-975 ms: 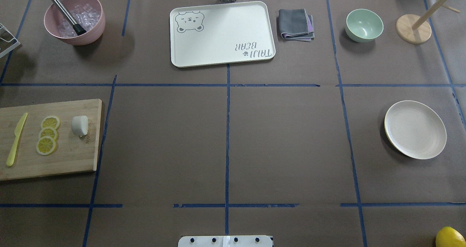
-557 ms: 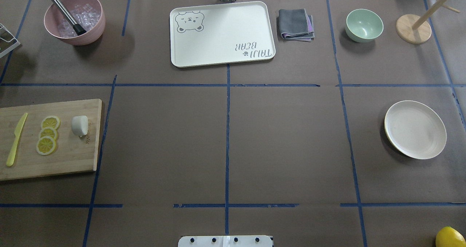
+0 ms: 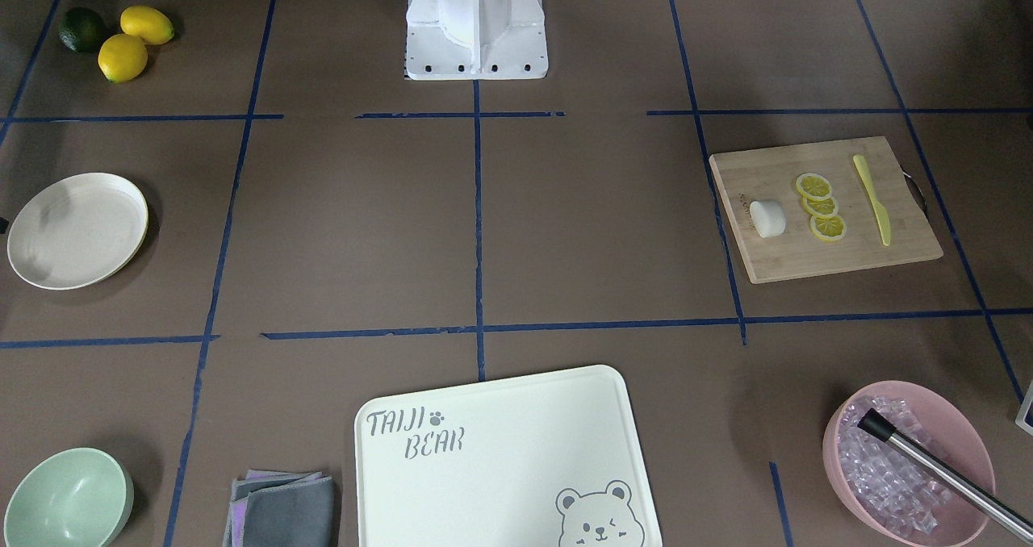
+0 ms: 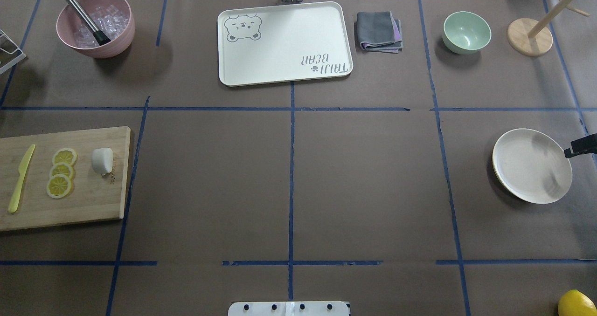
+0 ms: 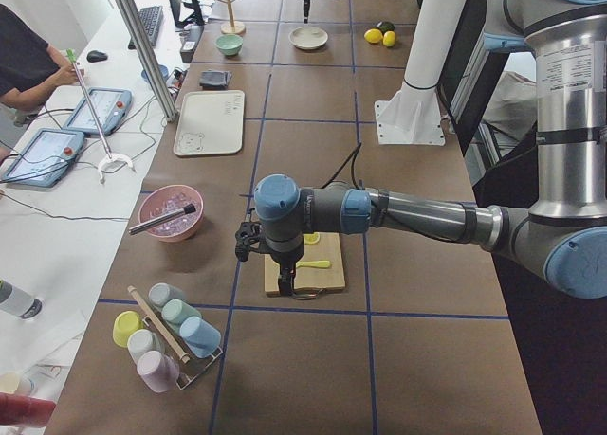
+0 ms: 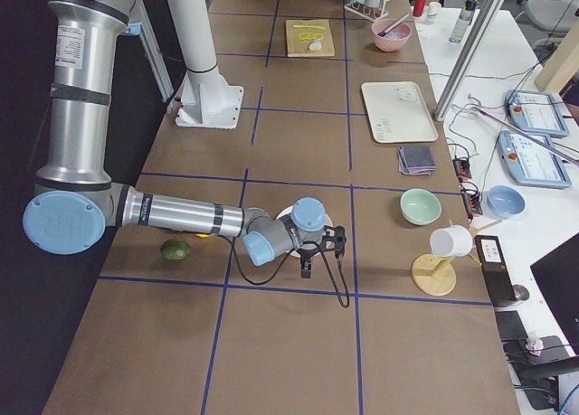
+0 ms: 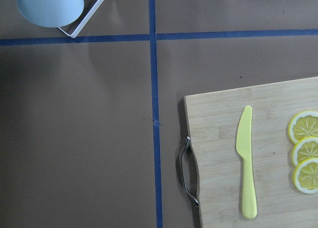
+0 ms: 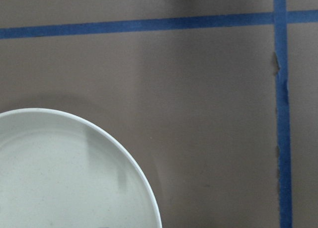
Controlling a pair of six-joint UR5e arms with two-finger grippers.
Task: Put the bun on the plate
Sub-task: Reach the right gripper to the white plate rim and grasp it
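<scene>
The white bun (image 4: 102, 160) lies on a wooden cutting board (image 4: 88, 204) at the table's left, beside three lemon slices (image 4: 60, 172) and a yellow knife (image 4: 21, 178). The cream plate (image 4: 531, 165) sits at the far right with nothing on it. My left gripper (image 5: 285, 285) hangs over the board's outer end; it is open. A black part of my right gripper (image 4: 579, 146) pokes in beside the plate's right rim. The right wrist view shows the plate (image 8: 64, 173) from above, and the left wrist view shows the knife (image 7: 247, 163).
Along the far edge stand a pink bowl of ice (image 4: 95, 24), a bear-printed tray (image 4: 284, 43), a folded grey cloth (image 4: 378, 30), a mint bowl (image 4: 466, 31) and a wooden stand (image 4: 530, 36). A lemon (image 4: 577, 303) lies at the near right. A cup rack (image 5: 166, 335) stands beyond the board.
A black part of my right gripper has come into the overhead view at the right edge, and its shadow now falls on the plate. The bun and plate have not moved.
</scene>
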